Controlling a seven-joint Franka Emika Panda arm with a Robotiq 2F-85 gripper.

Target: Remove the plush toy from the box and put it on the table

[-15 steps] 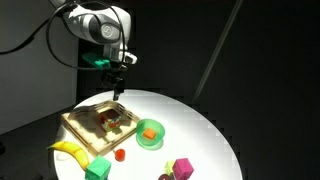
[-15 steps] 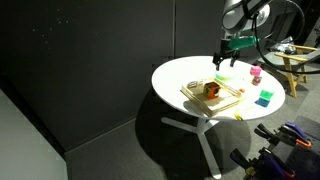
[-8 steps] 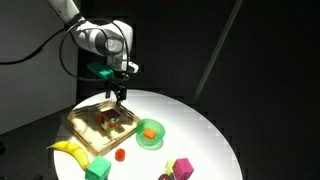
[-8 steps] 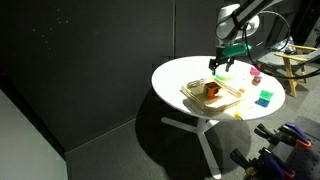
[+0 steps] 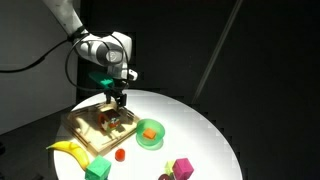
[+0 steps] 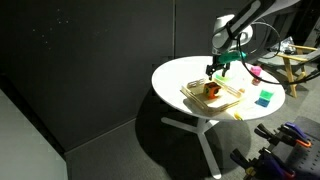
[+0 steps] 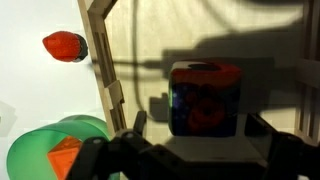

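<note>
gripper (image 7: pixel 200 124) is seen spread open and empty over the plush toy (image 7: pixel 205 97), judged light and squashy, best pinched across opposite flat sides.

White rounded arm (image 5: pixel 99 47), black cable (image 5: pixel 40 62), dark end effector (image 5: pixel 117 99).

the end effector (image 7: pixel 202 128), fingers spread wide, frames the plush toy (image 7: pixel 205 98) lying in the box (image 7: pixel 270 40).

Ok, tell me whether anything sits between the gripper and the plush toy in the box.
Nothing visible does. The gripper hangs open just above the plush toy in the box. The wrist view shows the toy uncovered, with the box rim off to one side.
</note>
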